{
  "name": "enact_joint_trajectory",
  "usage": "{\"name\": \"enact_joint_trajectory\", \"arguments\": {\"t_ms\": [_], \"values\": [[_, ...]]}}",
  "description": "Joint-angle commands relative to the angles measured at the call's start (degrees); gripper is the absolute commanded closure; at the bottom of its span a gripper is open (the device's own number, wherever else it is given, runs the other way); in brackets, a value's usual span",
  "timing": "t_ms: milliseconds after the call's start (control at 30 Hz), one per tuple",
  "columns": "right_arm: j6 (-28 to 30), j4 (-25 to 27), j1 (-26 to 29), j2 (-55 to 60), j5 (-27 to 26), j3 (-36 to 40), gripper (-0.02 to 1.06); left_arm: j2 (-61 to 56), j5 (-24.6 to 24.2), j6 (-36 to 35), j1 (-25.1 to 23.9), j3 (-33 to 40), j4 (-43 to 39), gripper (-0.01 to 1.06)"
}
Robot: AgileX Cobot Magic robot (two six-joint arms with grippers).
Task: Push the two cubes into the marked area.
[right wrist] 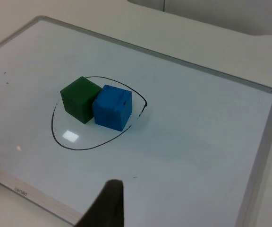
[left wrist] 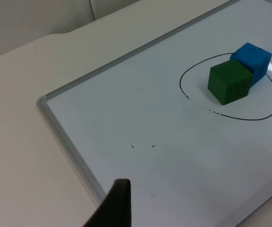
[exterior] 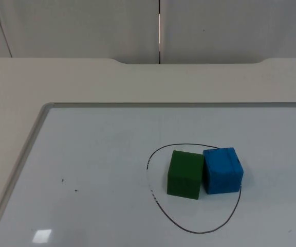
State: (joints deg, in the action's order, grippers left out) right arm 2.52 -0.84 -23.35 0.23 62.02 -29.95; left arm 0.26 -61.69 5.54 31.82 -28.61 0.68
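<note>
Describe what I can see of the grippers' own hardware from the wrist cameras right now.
Little: one black, matte fingertip per wrist view, tapering to a blunt rounded end, for the left gripper and the right gripper. No markings are visible on either.

Bright, even light; glare patches on the whiteboard [exterior: 86,170], soft shadows.

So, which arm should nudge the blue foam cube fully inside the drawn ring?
Probably right. The blue foam cube sits on the black drawn ring's right edge, beside the green cube; the right gripper faces that outer side.
</note>
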Motion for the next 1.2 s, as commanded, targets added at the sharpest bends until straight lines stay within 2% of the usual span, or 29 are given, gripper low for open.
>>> {"name": "enact_joint_trajectory", "arguments": {"t_ms": [0, 667, 1167], "values": [[0.3, 0.0, 0.0, -0.2, -0.2, 0.4, -0.01, -0.3, 0.0, 0.0, 0.2, 0.3, -0.2, 0.0], [0.3, 0.0, 0.0, -0.2, -0.2, 0.4, -0.01, -0.3, 0.0, 0.0, 0.0, 0.3, -0.2, 0.0], [-0.1, 0.0, 0.3, -0.2, -0.3, 0.4, -0.01, -0.3, 0.1, 0.0, -15.9, 0.3, -0.2, 0.0]]}}
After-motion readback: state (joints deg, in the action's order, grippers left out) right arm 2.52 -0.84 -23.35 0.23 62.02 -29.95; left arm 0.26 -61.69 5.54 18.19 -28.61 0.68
